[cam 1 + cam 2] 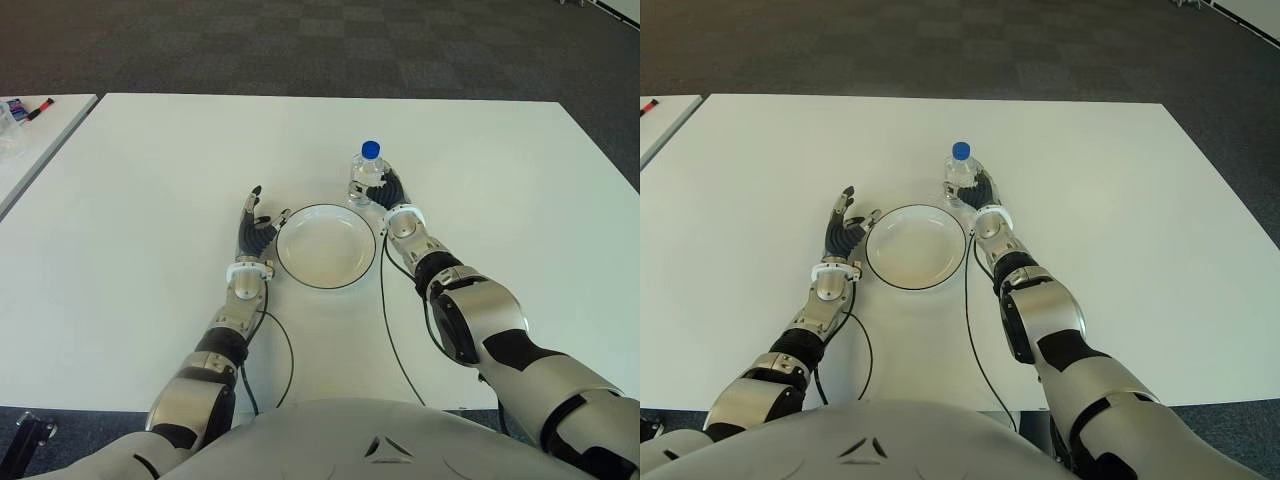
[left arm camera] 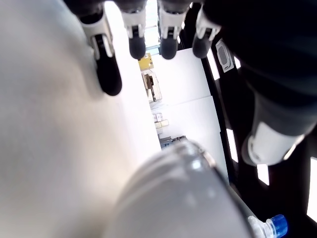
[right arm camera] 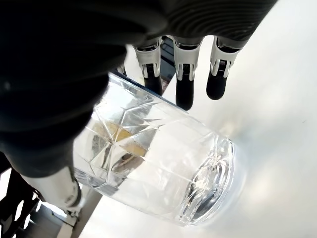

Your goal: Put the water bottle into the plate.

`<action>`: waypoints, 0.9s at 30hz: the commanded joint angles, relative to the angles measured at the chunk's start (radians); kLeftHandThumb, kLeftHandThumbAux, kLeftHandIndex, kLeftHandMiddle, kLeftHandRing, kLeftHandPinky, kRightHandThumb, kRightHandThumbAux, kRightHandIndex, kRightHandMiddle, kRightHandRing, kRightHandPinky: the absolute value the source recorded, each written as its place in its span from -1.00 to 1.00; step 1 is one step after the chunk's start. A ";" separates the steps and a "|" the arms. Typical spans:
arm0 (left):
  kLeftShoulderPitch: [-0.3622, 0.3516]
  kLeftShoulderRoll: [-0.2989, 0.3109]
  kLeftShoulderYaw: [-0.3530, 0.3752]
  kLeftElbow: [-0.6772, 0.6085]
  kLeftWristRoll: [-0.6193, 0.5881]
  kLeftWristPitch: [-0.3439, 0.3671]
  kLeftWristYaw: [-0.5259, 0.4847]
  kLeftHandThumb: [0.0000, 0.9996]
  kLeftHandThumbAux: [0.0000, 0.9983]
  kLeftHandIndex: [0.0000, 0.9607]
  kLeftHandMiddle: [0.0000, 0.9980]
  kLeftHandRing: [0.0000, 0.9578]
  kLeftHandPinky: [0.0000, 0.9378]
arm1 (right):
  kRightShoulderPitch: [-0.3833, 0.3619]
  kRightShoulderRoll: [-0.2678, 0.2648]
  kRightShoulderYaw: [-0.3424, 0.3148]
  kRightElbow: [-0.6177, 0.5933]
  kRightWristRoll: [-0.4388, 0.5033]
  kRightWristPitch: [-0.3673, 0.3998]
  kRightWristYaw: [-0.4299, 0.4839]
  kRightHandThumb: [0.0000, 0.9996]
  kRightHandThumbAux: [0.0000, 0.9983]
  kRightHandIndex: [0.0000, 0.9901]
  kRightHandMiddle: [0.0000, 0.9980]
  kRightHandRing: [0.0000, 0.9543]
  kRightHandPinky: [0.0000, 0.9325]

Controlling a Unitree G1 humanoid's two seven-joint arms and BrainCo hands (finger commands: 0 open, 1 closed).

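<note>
The right hand point(image 1: 392, 197) is at the clear, faceted plastic water bottle with a blue cap point(image 1: 367, 172), which stands upright on the white tabletop point(image 1: 150, 170) just beyond the far right rim of the white round plate with a dark rim point(image 1: 327, 246). In the right wrist view the bottle point(image 3: 158, 163) lies between the thumb and the extended fingers point(image 3: 184, 79), which reach past its side; whether they press on it cannot be told, so the grasp is judged not yet closed. The left hand point(image 1: 253, 228) shows just beside the plate's left rim, fingers straight and spread, holding nothing. The plate holds nothing. The task is judged to be at its opening step: closing on the bottle, lifting it over the rim and setting it inside the plate all remain.
</note>
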 commanded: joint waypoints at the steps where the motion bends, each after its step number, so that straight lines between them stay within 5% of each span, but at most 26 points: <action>1: 0.080 -0.039 -0.023 0.070 0.007 0.064 -0.022 -0.52 0.23 -0.98 -1.00 -1.00 -1.00 | 0.016 0.002 -0.006 0.007 0.007 -0.012 -0.014 -0.27 0.20 -0.79 -0.64 -0.55 -0.36; 12: 0.077 -0.039 -0.022 0.077 0.008 0.057 -0.018 -0.52 0.24 -0.97 -1.00 -1.00 -1.00 | 0.022 0.011 -0.036 0.006 0.035 -0.029 -0.053 0.19 0.06 -0.51 -0.40 -0.36 -0.30; 27: 0.076 -0.037 -0.024 0.078 0.012 0.057 -0.015 -0.53 0.24 -0.96 -1.00 -1.00 -1.00 | 0.028 0.021 -0.052 0.007 0.036 -0.027 -0.064 0.35 0.10 -0.34 -0.36 -0.36 -0.33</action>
